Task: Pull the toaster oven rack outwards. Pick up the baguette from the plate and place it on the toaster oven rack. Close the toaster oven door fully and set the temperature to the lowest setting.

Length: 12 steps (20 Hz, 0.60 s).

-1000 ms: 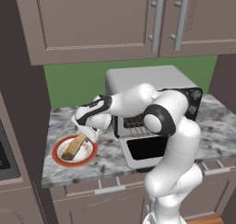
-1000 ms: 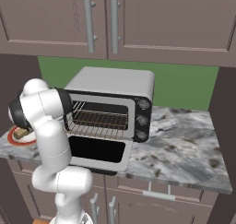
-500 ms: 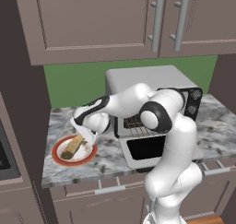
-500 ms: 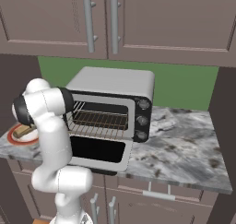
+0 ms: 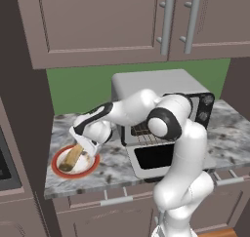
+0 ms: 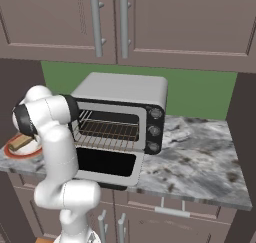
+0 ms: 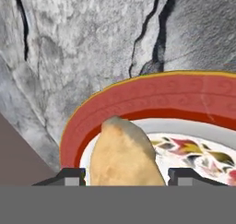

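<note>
The short tan-brown baguette [image 5: 72, 157] lies across the round white plate with the wide orange-red rim [image 5: 62, 170] on the grey marbled counter [image 5: 114, 165], in the lower left of the left base view; in the hand view its golden end [image 7: 123, 156] sits at bottom centre, between the two dark finger tips. The two-finger gripper [image 5: 86, 150] is down at the loaf's upper end with one tip either side, its jaws partly apart and straddling the bread; whether the tips already press on the crust I cannot tell. The loaf looks light and fairly stiff, with a dry crust that should not slip much but could dent or crumble under a hard squeeze, so a moderate pinch across its narrow width seems right; taking it this near one end may let the far end droop or swing, and a hold closer to the middle would carry it more level. The plate holds nothing besides the baguette. To the right in that view, the boxy silver-grey toaster oven [image 6: 125, 92] stands with its glass-windowed drop-down door [image 6: 107, 165] lowered flat, and the thin wire rack [image 6: 107, 132] reaches forward in the cavity, bare of food.
</note>
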Available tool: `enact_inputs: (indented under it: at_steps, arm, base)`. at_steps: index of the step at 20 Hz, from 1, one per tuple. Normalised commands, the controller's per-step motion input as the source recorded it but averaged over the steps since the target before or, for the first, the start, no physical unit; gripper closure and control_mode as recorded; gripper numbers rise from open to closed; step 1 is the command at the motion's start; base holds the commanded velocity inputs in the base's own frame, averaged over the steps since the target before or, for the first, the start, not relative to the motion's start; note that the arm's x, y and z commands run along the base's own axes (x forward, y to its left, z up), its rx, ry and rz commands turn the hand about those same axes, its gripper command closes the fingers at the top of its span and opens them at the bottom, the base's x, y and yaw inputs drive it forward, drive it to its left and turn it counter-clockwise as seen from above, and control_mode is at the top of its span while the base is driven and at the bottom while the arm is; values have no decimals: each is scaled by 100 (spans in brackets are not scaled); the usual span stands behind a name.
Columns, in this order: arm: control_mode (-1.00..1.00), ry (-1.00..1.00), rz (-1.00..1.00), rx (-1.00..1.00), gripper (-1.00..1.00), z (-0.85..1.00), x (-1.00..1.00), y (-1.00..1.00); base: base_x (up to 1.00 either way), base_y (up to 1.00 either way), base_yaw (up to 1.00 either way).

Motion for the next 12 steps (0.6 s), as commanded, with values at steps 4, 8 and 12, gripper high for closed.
enact_inputs:
  at_steps: [4, 8, 12]
  arm:
    - [-100, 0, 0, 0, 100, 3, -27, 1]
    - [-100, 0, -1, 3, 100, 41, -19, 0]
    - [-100, 0, -6, 4, 100, 67, -11, -8]
  base:
    - [0, 0, 0]
    - [0, 0, 0]
    - [0, 0, 0]
